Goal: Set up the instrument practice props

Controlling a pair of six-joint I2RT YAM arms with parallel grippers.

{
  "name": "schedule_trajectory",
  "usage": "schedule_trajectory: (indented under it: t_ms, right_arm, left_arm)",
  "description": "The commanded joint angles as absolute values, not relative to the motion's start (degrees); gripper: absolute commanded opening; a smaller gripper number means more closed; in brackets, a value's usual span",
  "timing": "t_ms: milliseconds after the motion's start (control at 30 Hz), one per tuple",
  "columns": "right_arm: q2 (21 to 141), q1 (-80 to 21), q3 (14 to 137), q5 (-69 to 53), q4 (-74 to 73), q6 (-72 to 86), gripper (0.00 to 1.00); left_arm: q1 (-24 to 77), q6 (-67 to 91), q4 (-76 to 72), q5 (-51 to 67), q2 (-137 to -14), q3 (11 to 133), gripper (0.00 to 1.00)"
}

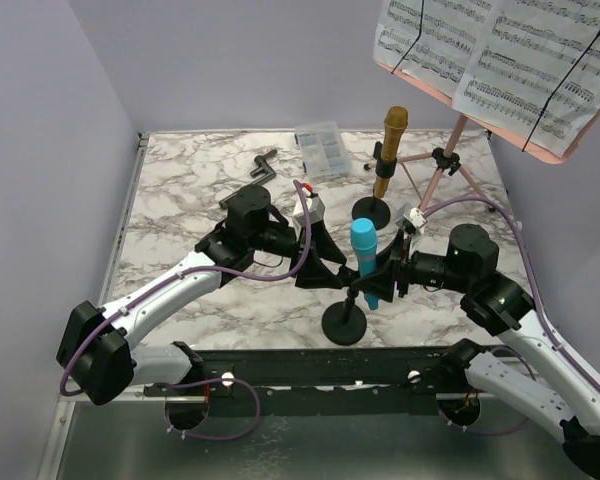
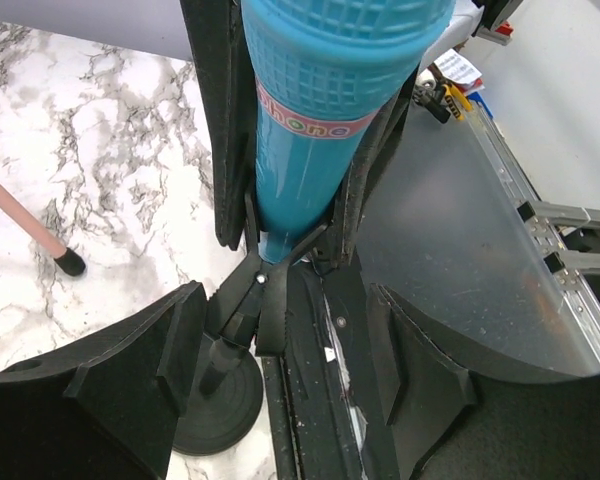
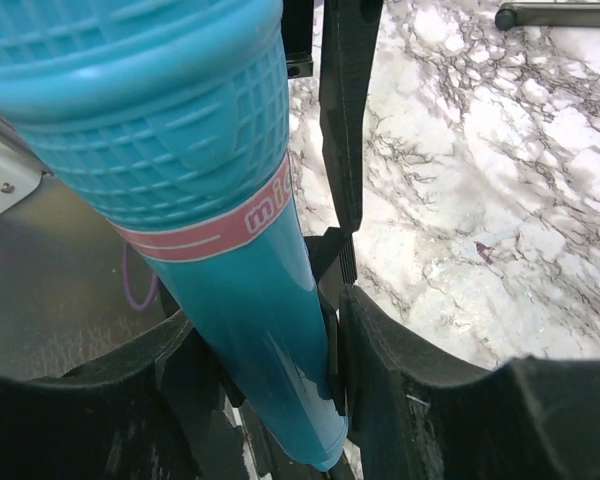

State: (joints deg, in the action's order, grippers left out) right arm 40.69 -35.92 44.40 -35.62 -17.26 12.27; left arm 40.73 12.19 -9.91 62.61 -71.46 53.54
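Note:
The blue microphone [image 1: 364,258] stands tilted in the clip of a black round-based pole [image 1: 344,322] near the table's front. My right gripper [image 1: 386,268] is shut on the blue microphone [image 3: 230,300], with the clip pressed against one finger. My left gripper [image 1: 327,262] is open, its fingers wide apart on either side of the pole and clip [image 2: 242,318], not touching them. The gold microphone [image 1: 389,150] stands on the second black pole [image 1: 370,211]. The pink music rack [image 1: 500,70] holds white music pages [image 1: 540,60] at the back right on rose-gold legs [image 1: 442,175].
A small clear plastic box [image 1: 320,148] and a dark metal handle [image 1: 264,167] lie at the back of the marble table [image 1: 180,220]. A tripod leg with a black foot [image 2: 69,262] rests behind the blue microphone's pole. A metal ledge [image 2: 450,250] runs along the front edge.

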Motion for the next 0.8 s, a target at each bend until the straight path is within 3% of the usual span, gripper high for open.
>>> schedule_trajectory:
  t_ms: [0,67,167,233,267,600,767]
  right_arm:
    - [39.93,-35.94,43.89,-35.69,-19.93,12.14,0.44]
    - [39.34,-35.92,43.06,-35.70,-16.97,13.50,0.51]
    - [39.53,-35.91,42.86,-36.32,-13.47,15.71,0.67]
    - [39.75,-35.94,43.30,-36.02,-12.92,16.66,0.85]
    - [39.58,-35.93,43.65,-35.24,-13.07,17.42,0.99]
    - [37.88,-35.94,50.84,-31.14,-17.05,21.62,0.99]
    - [40.95,-35.94,52.80,-33.70,-16.47,19.25,0.85]
  left_arm:
    - [40.89,11.77,-10.94,64.54,-71.20,53.50,0.71]
    - [40.96,11.71,-10.90,63.99,-70.82,53.42,0.75]
    - [40.86,11.56,-10.90,61.79,-69.89,52.87,0.90]
    - [40.78,11.61,-10.77,61.07,-69.42,53.07,0.95]
    - [40.76,11.63,-10.62,60.36,-68.89,53.04,0.98]
    - [40.59,11.77,-8.60,47.09,-60.01,49.13,0.99]
    - [40.35,8.34,-6.86,39.25,-57.83,48.56,0.99]
